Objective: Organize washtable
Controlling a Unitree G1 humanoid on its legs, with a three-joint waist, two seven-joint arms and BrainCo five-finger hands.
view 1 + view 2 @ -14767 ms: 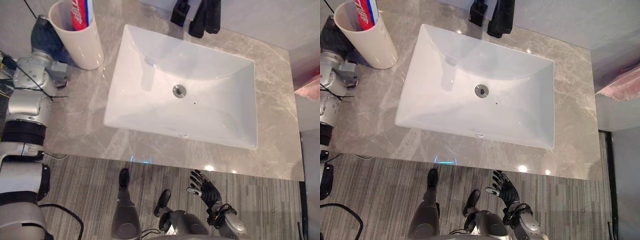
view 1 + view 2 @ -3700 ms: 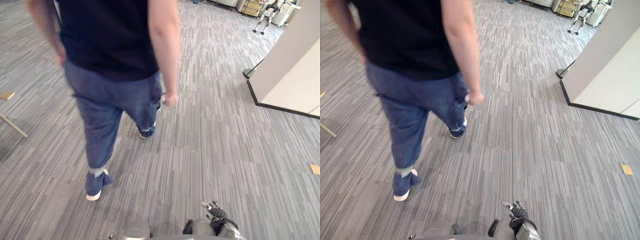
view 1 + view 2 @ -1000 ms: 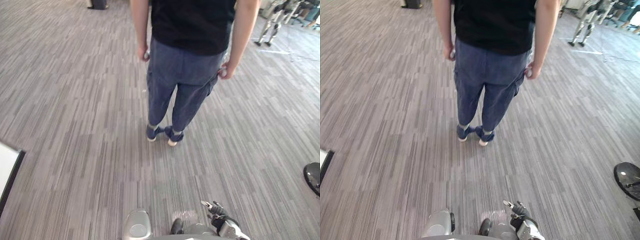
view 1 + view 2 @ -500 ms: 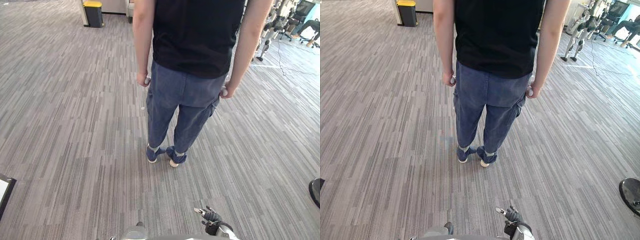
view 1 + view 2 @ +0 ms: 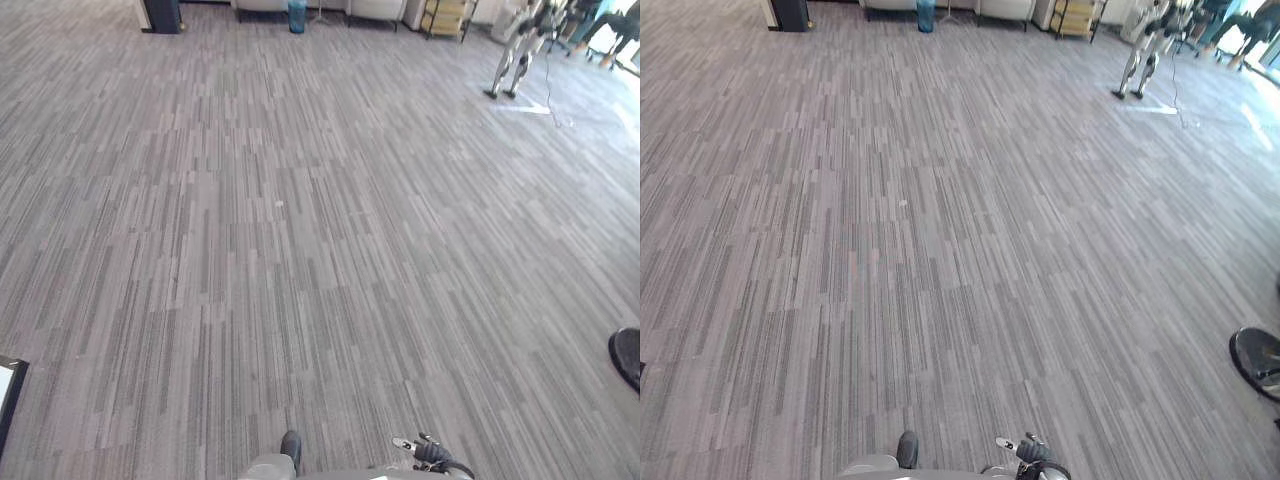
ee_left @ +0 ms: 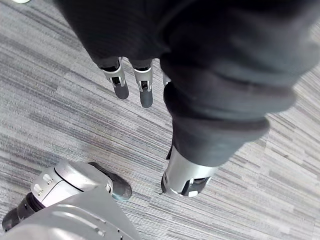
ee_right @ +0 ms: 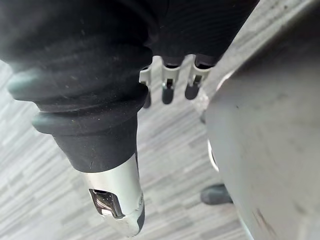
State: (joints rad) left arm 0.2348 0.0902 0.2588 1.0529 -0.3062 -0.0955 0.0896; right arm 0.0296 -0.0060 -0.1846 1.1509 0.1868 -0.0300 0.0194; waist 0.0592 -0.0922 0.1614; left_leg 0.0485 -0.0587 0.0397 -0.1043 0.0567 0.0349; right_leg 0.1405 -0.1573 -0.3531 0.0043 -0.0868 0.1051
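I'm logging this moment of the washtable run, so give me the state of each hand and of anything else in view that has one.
left hand: open, fingers relaxed, holding nothing, hanging over the carpet.
right hand: open, fingers straight, holding nothing.
other humanoid robot: standing upright at the far end of the floor.
black round base: flat on the carpet, cut off by the view's edge.

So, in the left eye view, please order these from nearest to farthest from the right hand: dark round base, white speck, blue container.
1. The dark round base, at the right edge, nearest the right hand.
2. The white speck, mid-floor.
3. The blue container, far end.
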